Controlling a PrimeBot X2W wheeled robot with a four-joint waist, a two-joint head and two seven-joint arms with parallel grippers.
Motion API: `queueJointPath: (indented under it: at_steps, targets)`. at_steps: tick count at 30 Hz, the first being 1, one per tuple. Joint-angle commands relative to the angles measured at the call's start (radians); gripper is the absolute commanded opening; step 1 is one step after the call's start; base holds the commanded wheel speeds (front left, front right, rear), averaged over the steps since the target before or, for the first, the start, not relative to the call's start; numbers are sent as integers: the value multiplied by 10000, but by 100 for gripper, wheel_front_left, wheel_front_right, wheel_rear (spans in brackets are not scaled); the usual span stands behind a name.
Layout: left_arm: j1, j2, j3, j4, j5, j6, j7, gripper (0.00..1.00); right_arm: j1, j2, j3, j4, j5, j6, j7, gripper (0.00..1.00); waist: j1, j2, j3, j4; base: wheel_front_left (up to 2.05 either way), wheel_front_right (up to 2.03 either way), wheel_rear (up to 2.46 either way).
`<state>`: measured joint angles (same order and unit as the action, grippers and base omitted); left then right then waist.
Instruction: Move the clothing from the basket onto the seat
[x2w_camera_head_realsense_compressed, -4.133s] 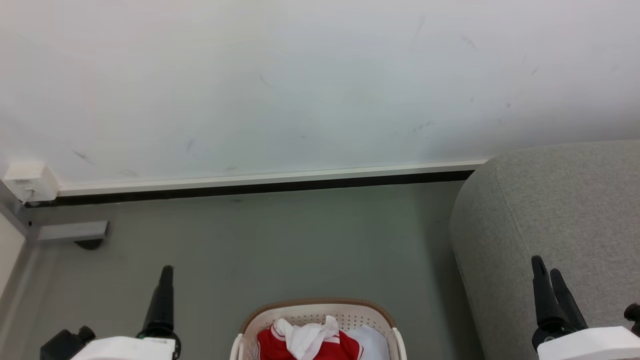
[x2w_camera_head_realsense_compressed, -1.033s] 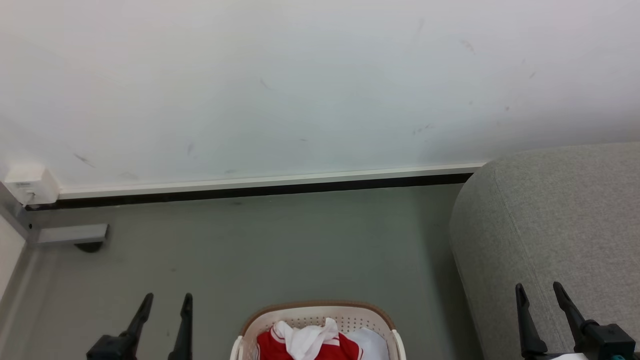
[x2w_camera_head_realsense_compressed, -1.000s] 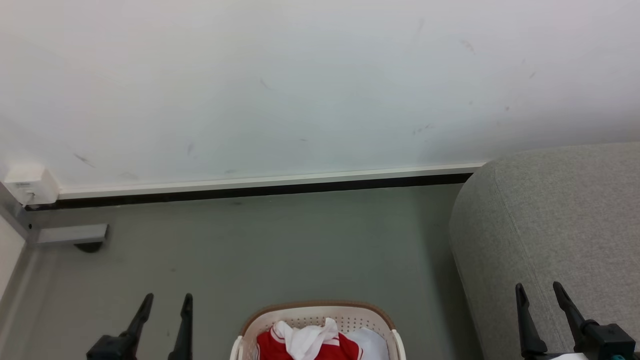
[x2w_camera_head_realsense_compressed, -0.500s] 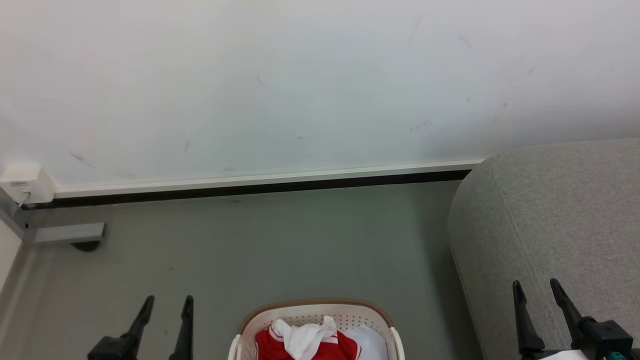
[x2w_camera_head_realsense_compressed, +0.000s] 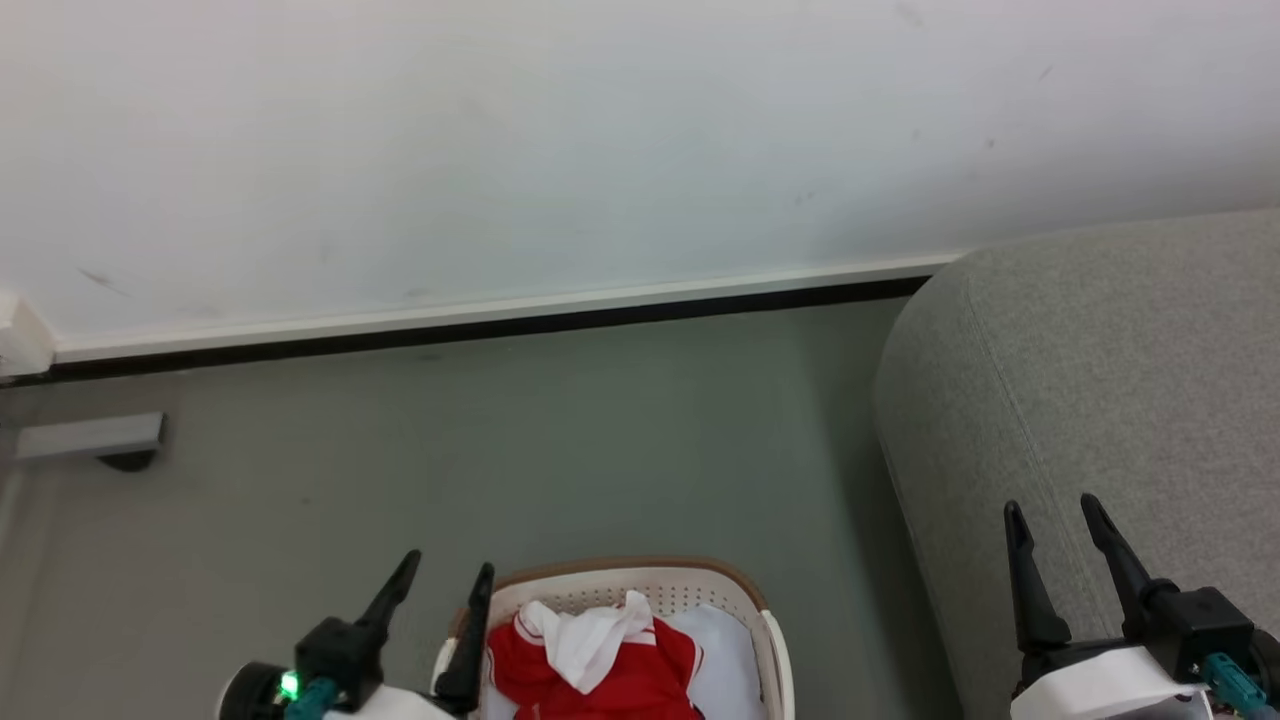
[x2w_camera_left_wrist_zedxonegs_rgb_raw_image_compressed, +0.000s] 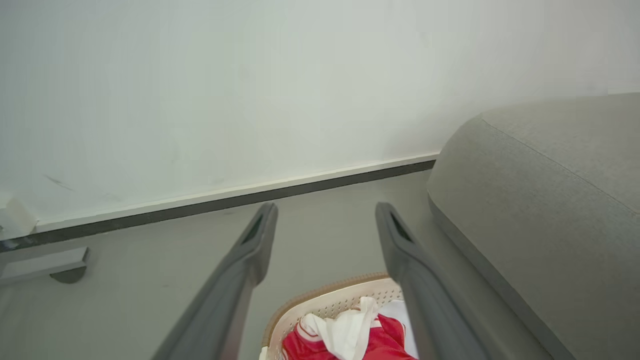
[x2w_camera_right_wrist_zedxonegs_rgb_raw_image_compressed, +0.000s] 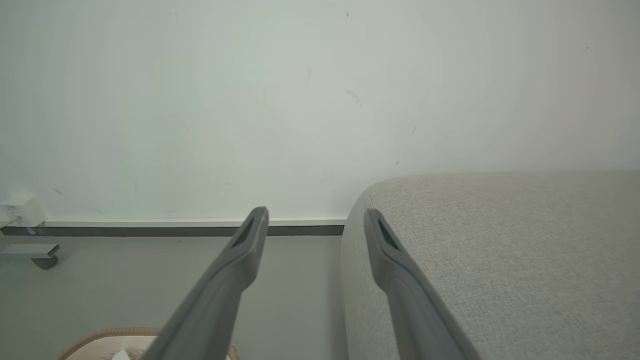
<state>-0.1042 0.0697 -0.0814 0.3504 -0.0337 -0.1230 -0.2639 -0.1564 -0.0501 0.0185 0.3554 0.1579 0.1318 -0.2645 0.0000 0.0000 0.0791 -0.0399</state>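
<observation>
while the red-and-white garment (x2w_camera_head_realsense_compressed: 610, 665) lies bunched in the laundry basket (x2w_camera_head_realsense_compressed: 640, 575) beside a pale cloth (x2w_camera_head_realsense_compressed: 725, 650), the reach looks barely begun: the left gripper (x2w_camera_head_realsense_compressed: 450, 562) hovers by the basket's rim, the right gripper (x2w_camera_head_realsense_compressed: 1050, 505) near the grey sofa (x2w_camera_head_realsense_compressed: 1100, 350), both wide and empty. next, the left must dip and pinch red fabric.

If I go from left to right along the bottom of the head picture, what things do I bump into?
left tool → basket → right tool
</observation>
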Motion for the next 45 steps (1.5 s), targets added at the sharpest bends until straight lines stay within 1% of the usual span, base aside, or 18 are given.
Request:
queueJointPath:
  at_steps: [1,5,7,14,17,20,24,27,31,34,38,42,45]
  targets:
    - [-252,22,-148,181,137,-21,-11,100,-182,-11,44,-78,16,-21,-1,100,0,0,407,-235,0,0,0]
    - [-1044,51,-723,1073,320,-57,-7,100,-608,-9,333,-335,71,-21,0,100,0,0,1167,-567,0,0,0]
    - [-1443,77,-1002,1754,461,-57,220,100,-818,-13,409,-487,81,-21,0,100,0,0,1556,-719,0,0,0]
    - [-2769,193,-1784,3770,619,-79,1887,100,-1541,-7,614,-1119,217,-21,2,100,0,0,3129,-1180,0,0,0]
    - [-3289,186,-2047,4499,392,-77,2715,100,-1789,-4,693,-1340,307,-21,2,100,0,0,3736,-1312,0,0,0]
    - [-3755,243,-2288,5046,232,-79,3272,100,-2022,-7,802,-1475,232,-21,2,100,0,0,4257,-1399,0,0,0]
    - [-4383,419,-2383,5572,182,-65,3832,100,-2397,-7,917,-1622,244,-21,2,100,0,0,4901,-1491,0,0,0]
    - [-4743,455,-2277,5991,84,168,4299,100,-2680,-7,1042,-1803,103,-21,2,100,0,0,5339,-1573,0,0,0]
    - [-5260,448,-2275,6399,-47,128,4886,100,-2965,-5,1200,-2048,159,-21,2,100,0,0,5960,-1641,0,0,0]
    - [-5573,467,-2295,6675,-199,67,5222,100,-3153,-7,1257,-2201,204,-21,3,100,0,0,6396,-1683,0,0,0]
    - [-5986,491,-2458,6903,-198,32,5403,100,-3326,-7,1298,-2412,247,-21,2,100,0,0,6930,-1765,0,0,0]
    - [-6292,527,-2583,7108,-215,7,5307,100,-3448,-7,1238,-2523,237,-21,2,100,0,0,7331,-1830,0,0,0]
    - [-6513,406,-2689,7246,-225,-15,5098,100,-3552,-7,1159,-2530,142,-21,2,100,0,0,7477,-1820,0,0,0]
